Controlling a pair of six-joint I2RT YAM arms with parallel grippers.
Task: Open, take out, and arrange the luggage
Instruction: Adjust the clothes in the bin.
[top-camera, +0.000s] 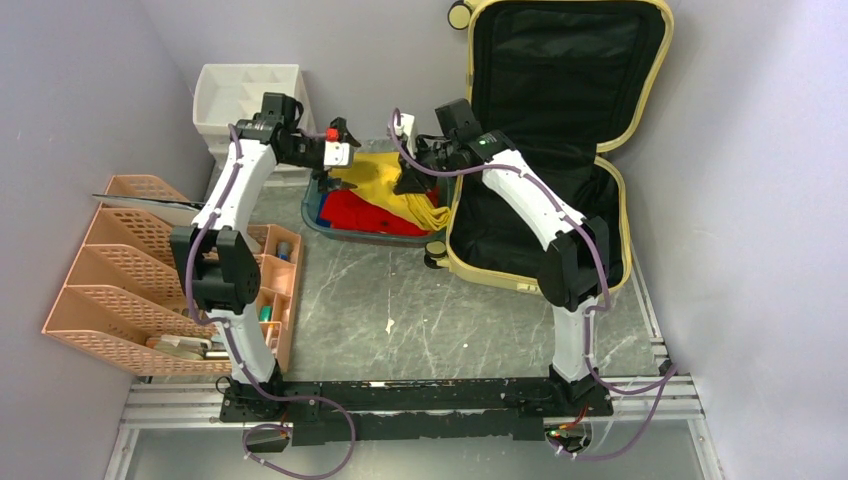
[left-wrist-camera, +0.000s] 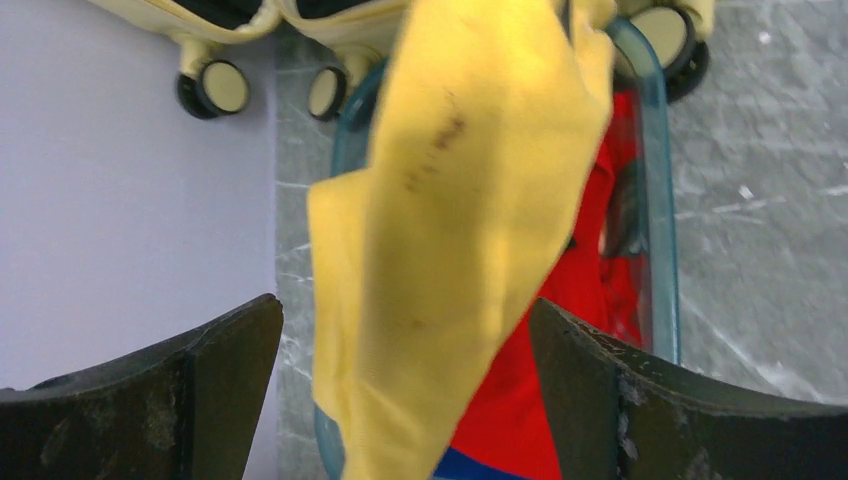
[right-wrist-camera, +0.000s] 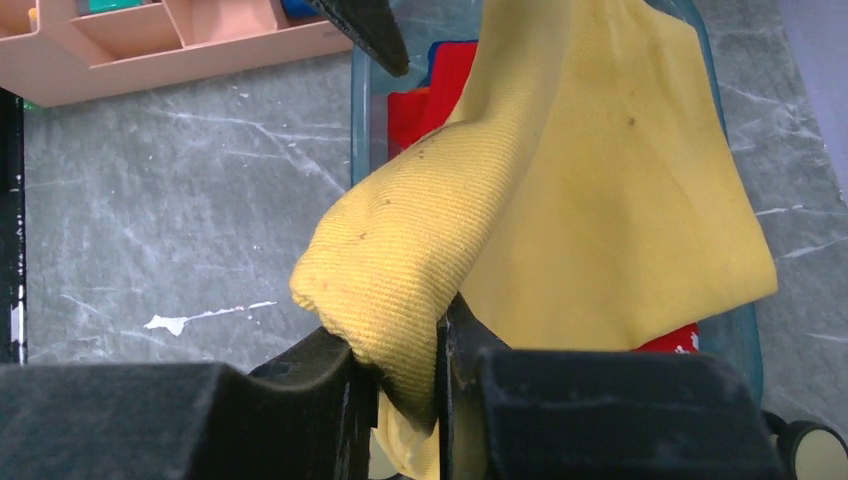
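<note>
Two arms are meeting over the teal tray (left-wrist-camera: 663, 200): right gripper (right-wrist-camera: 440, 340) is pinching the yellow cloth (right-wrist-camera: 560, 200) above red clothing (top-camera: 360, 212), left gripper (left-wrist-camera: 405, 330) is gaping empty, and the luggage (top-camera: 560, 60) is standing open just right.

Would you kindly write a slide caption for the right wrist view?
Right gripper pinching a yellow cloth above the teal tray holding red clothing.

Grey marbled table (top-camera: 400, 295), open yellow luggage (top-camera: 590, 100) right, teal tray (top-camera: 315, 222) beside it, white drawer unit (top-camera: 235, 100), pink organizers (top-camera: 120, 290) left
</note>
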